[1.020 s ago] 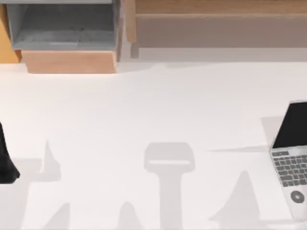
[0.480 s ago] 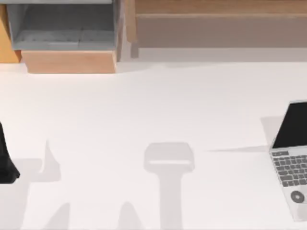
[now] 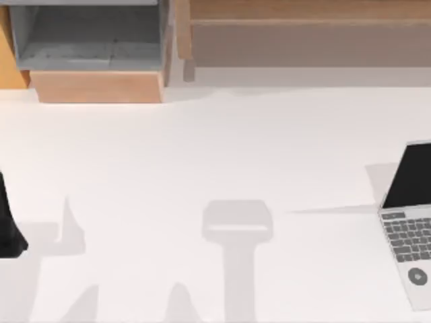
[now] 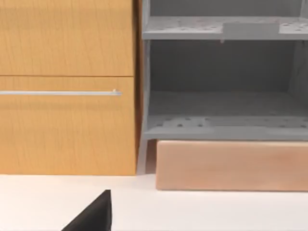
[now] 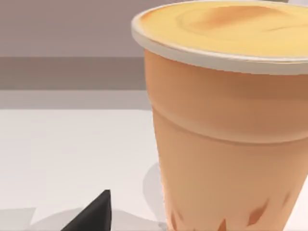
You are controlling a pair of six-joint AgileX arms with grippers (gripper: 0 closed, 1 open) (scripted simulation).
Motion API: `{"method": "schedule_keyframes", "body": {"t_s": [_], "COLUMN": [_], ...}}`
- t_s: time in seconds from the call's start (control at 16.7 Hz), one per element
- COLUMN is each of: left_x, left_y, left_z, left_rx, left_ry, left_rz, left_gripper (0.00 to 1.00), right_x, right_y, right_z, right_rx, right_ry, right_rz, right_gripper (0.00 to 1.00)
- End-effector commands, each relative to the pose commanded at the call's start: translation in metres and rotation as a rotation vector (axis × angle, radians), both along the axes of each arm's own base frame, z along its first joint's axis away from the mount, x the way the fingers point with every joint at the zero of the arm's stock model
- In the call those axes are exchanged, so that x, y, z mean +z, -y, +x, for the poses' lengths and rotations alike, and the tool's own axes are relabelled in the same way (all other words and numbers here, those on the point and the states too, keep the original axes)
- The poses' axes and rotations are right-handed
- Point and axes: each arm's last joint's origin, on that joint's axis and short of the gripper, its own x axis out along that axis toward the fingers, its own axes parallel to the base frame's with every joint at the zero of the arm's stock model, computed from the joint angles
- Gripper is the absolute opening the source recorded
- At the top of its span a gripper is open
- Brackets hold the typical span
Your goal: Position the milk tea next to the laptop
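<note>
Cup [image 5: 226, 120] of milk tea looms close before my right wrist, standing on the table [image 3: 202, 148]; whether that hand grips it, I cannot tell. Laptop [image 3: 412, 222] sits open at the right edge. Approaching fast could tip the cup against the screen.

White table [image 3: 202, 155] lies open across the frame's middle; laptop [image 3: 412, 215] blocks lower right, shelf [image 3: 87, 40] upper left
</note>
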Motion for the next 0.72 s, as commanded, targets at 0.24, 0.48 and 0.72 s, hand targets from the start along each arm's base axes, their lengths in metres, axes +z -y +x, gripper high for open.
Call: {"method": "schedule_keyframes", "body": {"t_s": [0.24,0.48,0.72], "left_x": [0.0,0.0,0.0], "left_y": [0.0,0.0,0.0], "left_z": [0.0,0.0,0.0], "left_rx": [0.0,0.0,0.0], "left_ry": [0.0,0.0,0.0], "left_rz": [0.0,0.0,0.0], "left_gripper": [1.0,1.0,1.0], "right_x": [-0.002,-0.002,-0.006], "right_y": [0.003,0.002,0.007], "right_z": [-0.002,0.004,0.039], "right_rx": [-0.006,-0.004,-0.006], "right_ry": [0.002,0.001,0.002], "right_rz": [-0.005,-0.003,-0.005], "right_gripper": [1.0,1.0,1.0]}}
